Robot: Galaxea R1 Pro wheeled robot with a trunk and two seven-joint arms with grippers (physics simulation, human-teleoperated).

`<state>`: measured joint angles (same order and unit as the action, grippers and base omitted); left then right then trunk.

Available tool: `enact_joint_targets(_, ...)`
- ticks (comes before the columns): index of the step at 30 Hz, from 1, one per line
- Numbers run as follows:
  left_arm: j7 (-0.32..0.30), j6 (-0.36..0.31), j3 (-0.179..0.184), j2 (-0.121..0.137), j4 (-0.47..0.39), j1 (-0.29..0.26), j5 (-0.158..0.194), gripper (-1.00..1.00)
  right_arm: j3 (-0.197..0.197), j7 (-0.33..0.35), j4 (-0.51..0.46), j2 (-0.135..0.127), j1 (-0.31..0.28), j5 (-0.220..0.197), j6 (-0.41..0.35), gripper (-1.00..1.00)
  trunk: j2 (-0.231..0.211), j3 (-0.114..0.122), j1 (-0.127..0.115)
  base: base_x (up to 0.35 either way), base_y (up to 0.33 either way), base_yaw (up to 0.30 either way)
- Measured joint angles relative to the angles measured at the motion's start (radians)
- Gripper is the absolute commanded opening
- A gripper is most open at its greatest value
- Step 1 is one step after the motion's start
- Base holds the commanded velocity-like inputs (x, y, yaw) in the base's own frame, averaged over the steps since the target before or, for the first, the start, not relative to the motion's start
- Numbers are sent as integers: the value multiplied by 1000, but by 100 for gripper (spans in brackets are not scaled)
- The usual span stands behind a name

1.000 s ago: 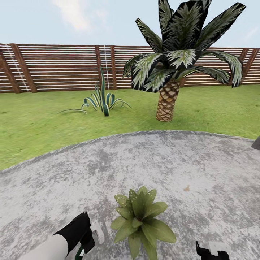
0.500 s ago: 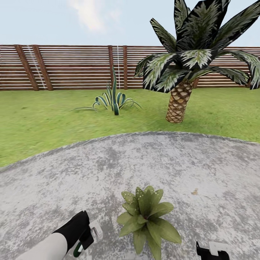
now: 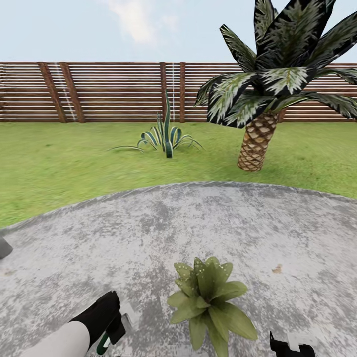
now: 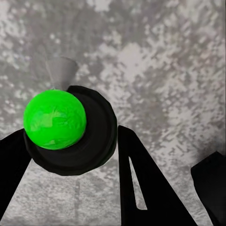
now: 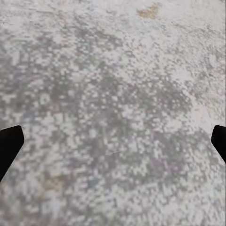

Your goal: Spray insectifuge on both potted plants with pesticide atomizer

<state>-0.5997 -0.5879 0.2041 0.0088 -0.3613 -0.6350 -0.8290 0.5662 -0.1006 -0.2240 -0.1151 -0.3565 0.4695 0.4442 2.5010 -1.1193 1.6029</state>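
Head view: the round stone patio (image 3: 148, 233) fills the foreground, ringed by lawn (image 3: 59, 168) and closed off at the back by a slatted fence (image 3: 109, 91). One potted plant (image 3: 210, 302), a rosette of speckled green leaves, stands on the patio near the lower edge, between the two arms. On the lawn beyond are a striped agave (image 3: 166, 136) and, to its right, a scaly-trunked palm (image 3: 258, 141). A small brown leaf (image 3: 276, 269) lies on the stone to the right of the plant. A grey object (image 3: 4, 247) is cut off at the left edge; what it is cannot be told.

The left gripper (image 3: 116, 325) sits low on the left, just beside the plant but apart from it, with the atomizer (image 3: 128, 313) showing as a small bit of green at its underside. Left wrist view: the atomizer (image 4: 70, 127) lies between the black fingers (image 4: 141, 183), its dark round body topped by a bright green ball and a grey nozzle pointing toward the stone; the fingers close against it on both sides.

The right gripper (image 3: 292, 344) shows at the bottom right edge. Right wrist view: its two fingertips (image 5: 9, 143) stand wide apart over bare stone (image 5: 113, 117), gripping nothing.
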Motion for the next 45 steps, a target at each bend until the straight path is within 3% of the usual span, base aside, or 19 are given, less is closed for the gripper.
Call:
enact_joint_targets(25, 2, 0, 6, -6, 3, 6, -2, -100, 1, 1, 0, 0, 0, 0, 0, 100, 0, 0, 0, -5, -89, 23)
enact_joint_targets(38, 0, 0, 1, -6, 0, 5, 1, -100, 1, 0, -1, 0, 0, -1, 0, 100, 0, 0, 0, 0, -10, 127)
enact_joint_targets(45, 0, 1, -5, -5, -4, 5, 7, -100, 1, -1, -1, -2, 0, -1, 0, 100, 0, 0, 0, -1, -243, 108)
